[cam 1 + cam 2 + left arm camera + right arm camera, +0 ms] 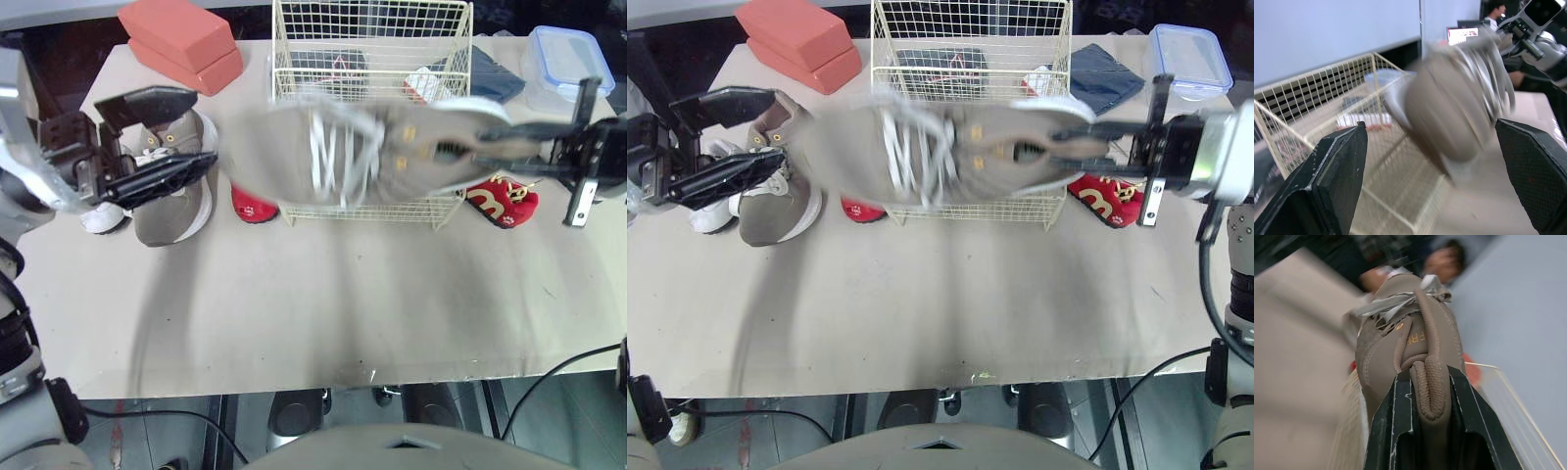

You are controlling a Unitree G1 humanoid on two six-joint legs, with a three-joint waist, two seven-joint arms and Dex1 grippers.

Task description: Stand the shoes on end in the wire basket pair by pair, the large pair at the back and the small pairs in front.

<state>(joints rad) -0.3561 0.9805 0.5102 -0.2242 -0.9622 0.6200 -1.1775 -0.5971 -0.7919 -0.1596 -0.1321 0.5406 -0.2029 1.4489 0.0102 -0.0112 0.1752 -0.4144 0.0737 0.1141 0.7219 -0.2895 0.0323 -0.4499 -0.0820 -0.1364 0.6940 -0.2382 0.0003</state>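
My right gripper [458, 149] is shut on the heel of a large tan shoe [343, 152] with white laces. It holds the shoe sideways in the air, in front of the wire basket [372, 12], toe toward my left. The shoe's heel tab [1427, 382] sits between the fingers. My left gripper [204, 129] is open over the second large tan shoe [176, 204], which lies on the table left of the basket. A small red shoe [252, 206] lies at the basket's front left corner and another [505, 201] at its right. A small white shoe [101, 218] lies at the far left.
Two red blocks [181, 41] are stacked at the back left. A clear box with a blue lid [563, 61] and a dark blue cloth [495, 73] lie at the back right. Behind the basket lie a dark item [328, 64] and a red-and-white one [426, 83]. A person [1496, 9] sits beyond the table.
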